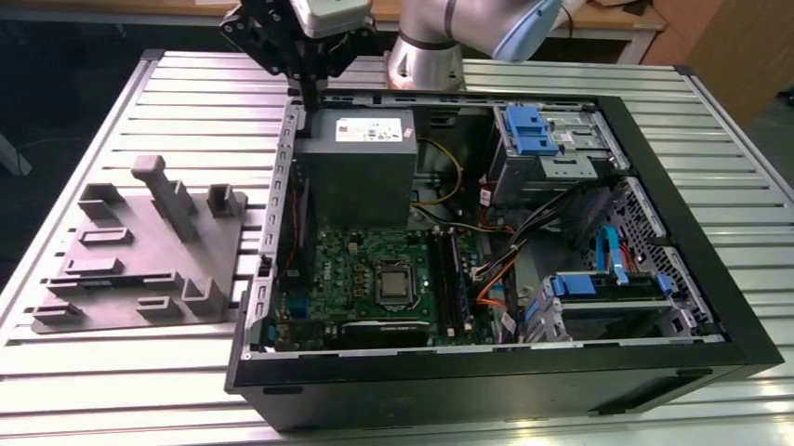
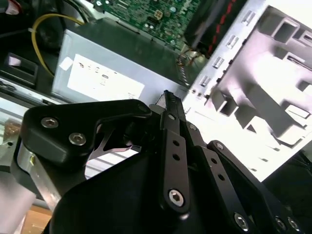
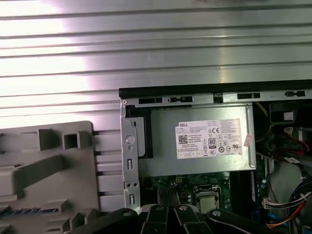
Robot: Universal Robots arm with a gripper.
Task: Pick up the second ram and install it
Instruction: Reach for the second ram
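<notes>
Hand (image 1: 303, 74): pressed together, nothing visible between its tips; it hangs over the rear corner of the case (image 1: 694, 279).
Power supply (image 3: 195, 141): directly beneath the hand, inside the open case.
Grey fixture (image 1: 137, 251): below and to one side of the hand, outside the case wall.
Second ram (image 3: 27, 210): apparently the dark bluish strip lying in the fixture, well apart from the hand.
Step in hand: judged to be the pick-up, not yet begun. Good practice is to align the hand with the board's length and grip at mid-length, clear of the fixture blocks.
Memory slots (image 1: 453, 279): farther off, beside the processor (image 1: 394, 283).
Worktop (image 1: 74, 111): ribbed metal slats, level, carrying fixture and case.
Room: wooden furniture (image 1: 694, 28) beyond the worktop.
</notes>
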